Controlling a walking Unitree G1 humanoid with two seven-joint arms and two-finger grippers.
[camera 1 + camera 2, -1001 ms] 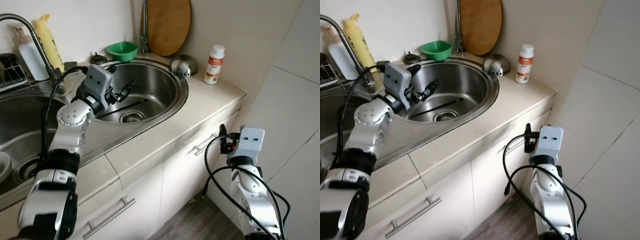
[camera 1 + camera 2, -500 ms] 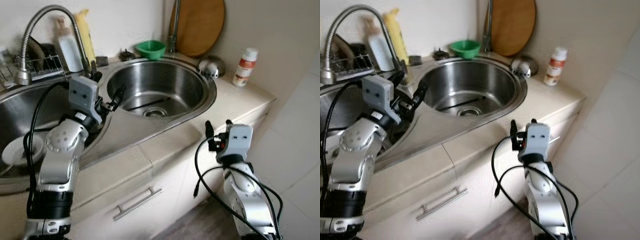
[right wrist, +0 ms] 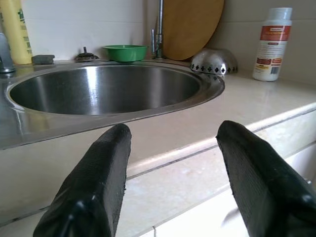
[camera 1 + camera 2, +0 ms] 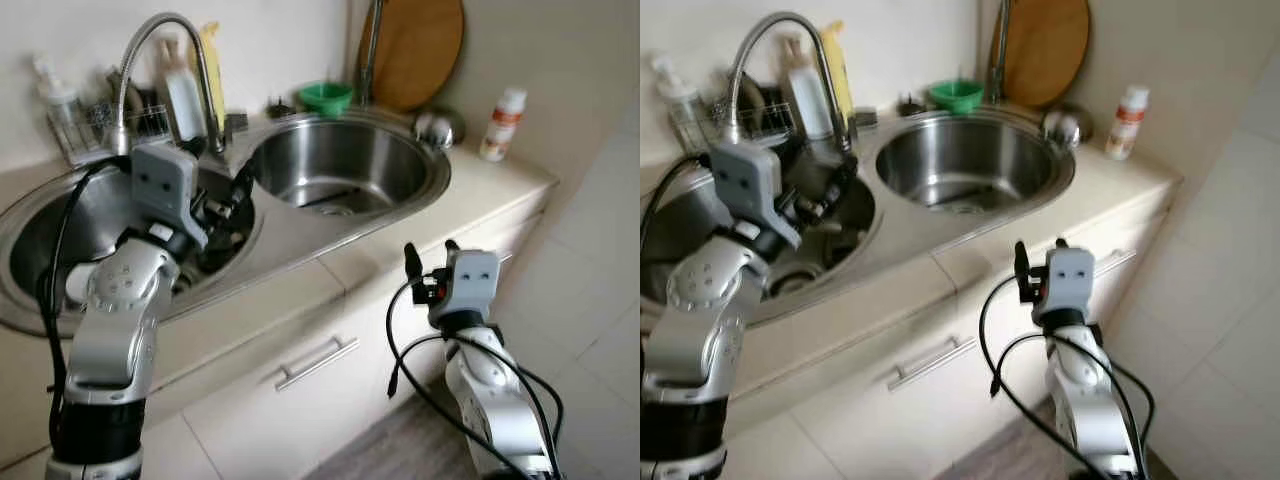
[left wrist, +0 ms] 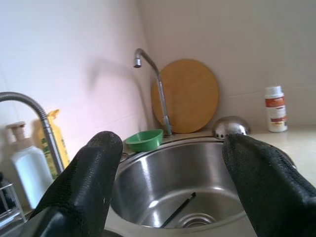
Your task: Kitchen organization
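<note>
Sink (image 4: 345, 165): L gripper (image 4: 232, 196) over its left rim, jaws wide, empty; R gripper (image 4: 428, 262) by counter front edge, jaws wide.

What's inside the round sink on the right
Inside the round sink lie a thin dark stick and the drain. Its near wall hides part of the basin floor, so anything there can't be seen.

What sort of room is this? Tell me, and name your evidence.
A home kitchen, most likely: a round steel sink set in a counter, a wooden cutting board against the wall, and a dish rack behind the faucet.
</note>
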